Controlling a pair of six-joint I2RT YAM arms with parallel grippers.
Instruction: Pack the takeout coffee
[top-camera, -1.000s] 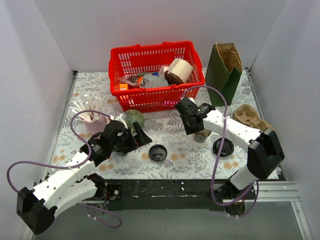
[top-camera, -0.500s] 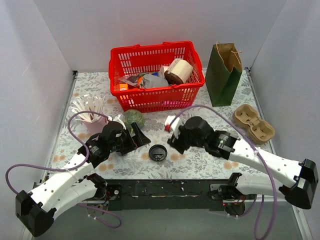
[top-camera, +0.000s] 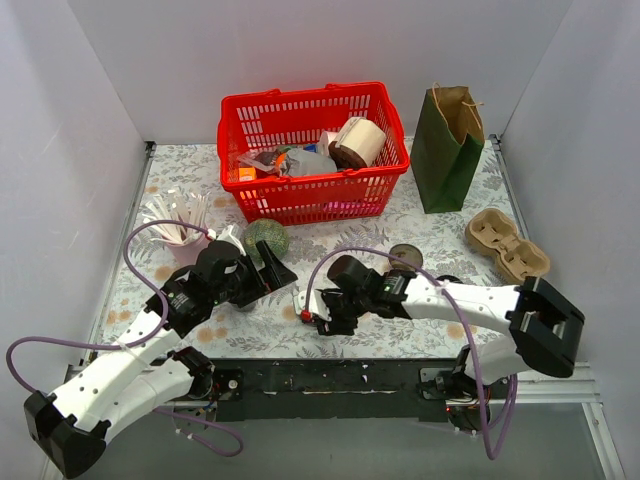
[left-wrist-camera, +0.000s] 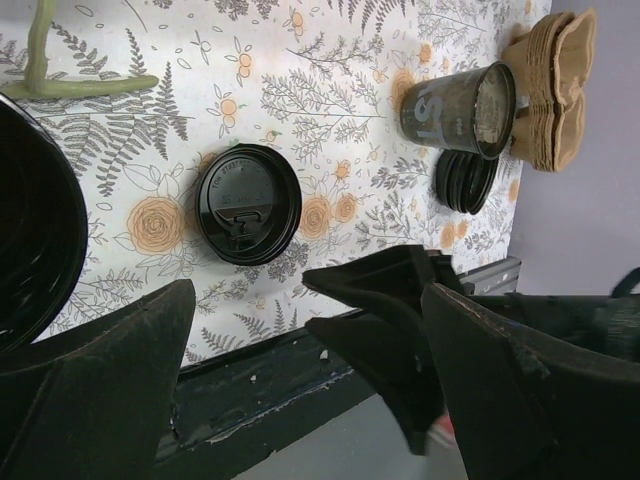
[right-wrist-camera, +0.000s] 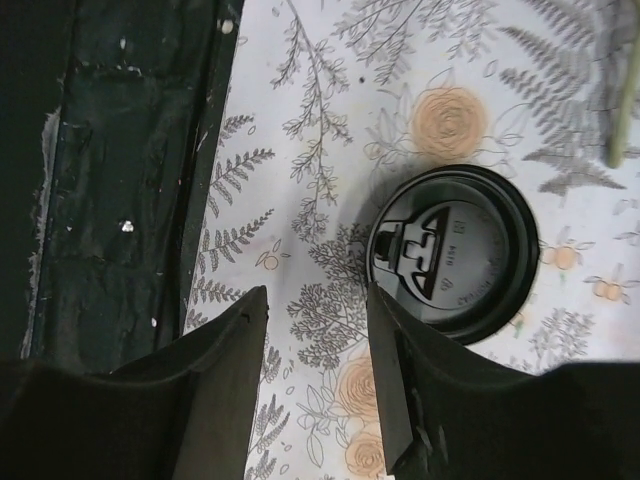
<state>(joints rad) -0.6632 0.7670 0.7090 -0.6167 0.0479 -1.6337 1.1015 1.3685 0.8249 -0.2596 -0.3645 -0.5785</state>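
Right gripper (right-wrist-camera: 312, 300) spread; sip lid (right-wrist-camera: 452, 255) lies flat just beside one finger. I judge it light, thin, slick: pinch its rim. Left gripper (left-wrist-camera: 310, 288) spread too.

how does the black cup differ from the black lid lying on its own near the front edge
The small black disposable cup is tall, with pale lettering on its side; the round black plastic sip lid is a flat disc with moulded ridges. The cup stands open-topped nearer the tan cardboard tray; the lid lies top up close by the open right gripper. Both are round, dark, on the floral table cover, and neither is held.
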